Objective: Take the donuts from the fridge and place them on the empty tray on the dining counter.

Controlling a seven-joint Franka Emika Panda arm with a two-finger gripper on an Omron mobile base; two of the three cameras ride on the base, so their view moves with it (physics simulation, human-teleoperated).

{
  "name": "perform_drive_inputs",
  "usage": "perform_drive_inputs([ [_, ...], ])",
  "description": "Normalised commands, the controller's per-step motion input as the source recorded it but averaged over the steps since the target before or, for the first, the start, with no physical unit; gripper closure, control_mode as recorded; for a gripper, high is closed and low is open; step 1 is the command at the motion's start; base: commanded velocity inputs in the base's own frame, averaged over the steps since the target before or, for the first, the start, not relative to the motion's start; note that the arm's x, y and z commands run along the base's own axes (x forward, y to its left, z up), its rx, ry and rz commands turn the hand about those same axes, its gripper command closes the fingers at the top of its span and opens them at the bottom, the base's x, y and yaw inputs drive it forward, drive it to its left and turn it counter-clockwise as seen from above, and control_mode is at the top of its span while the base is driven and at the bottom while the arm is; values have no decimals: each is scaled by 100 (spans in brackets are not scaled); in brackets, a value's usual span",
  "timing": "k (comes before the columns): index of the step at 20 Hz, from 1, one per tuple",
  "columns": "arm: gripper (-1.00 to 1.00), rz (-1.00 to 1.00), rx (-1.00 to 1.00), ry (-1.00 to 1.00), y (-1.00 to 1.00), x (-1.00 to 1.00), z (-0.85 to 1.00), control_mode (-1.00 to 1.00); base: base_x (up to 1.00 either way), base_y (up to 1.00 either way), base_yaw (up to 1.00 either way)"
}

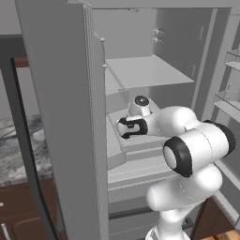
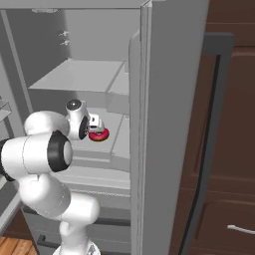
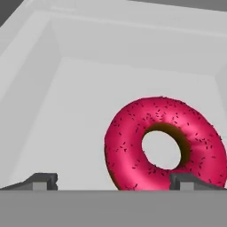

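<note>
Item — red-frosted donut (image 3: 164,144) on a fridge (image 2: 169,124) shelf: our gripper (image 3: 113,182) hovers, jaws released (nothing held) — next we centre, then close.

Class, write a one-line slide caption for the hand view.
Open tool poised above a red-frosted, sprinkled ring donut lying on a pale grey fridge shelf.

Smooth, matt grey plastic-looking walls and shelves inside the fridge (image 1: 140,70). Glossy red frosting, speckled with fine dark sprinkles, on the donut (image 3: 165,142). Glossy white shell on the arm (image 1: 197,150). Polished brown wood on the cabinet (image 2: 229,149).
</note>
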Motion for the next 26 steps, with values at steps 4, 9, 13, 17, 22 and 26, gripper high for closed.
perform_drive_inputs([
  [4, -100, 0, 0, 3, 3, 7, -26, -100, 0, 0, 0],
  [9, -100, 0, 0, 0, 0, 25, -13, -100, 0, 0, 0],
  [13, -100, 0, 0, 2, 0, 6, -28, -100, 0, 0, 0],
  [17, -100, 0, 0, 1, 0, 6, -33, -100, 0, 0, 0],
  [22, -100, 0, 0, 0, 0, 20, -27, -100, 0, 0, 0],
  [26, 100, 0, 0, 0, 0, 3, -13, -100, 0, 0, 0],
])
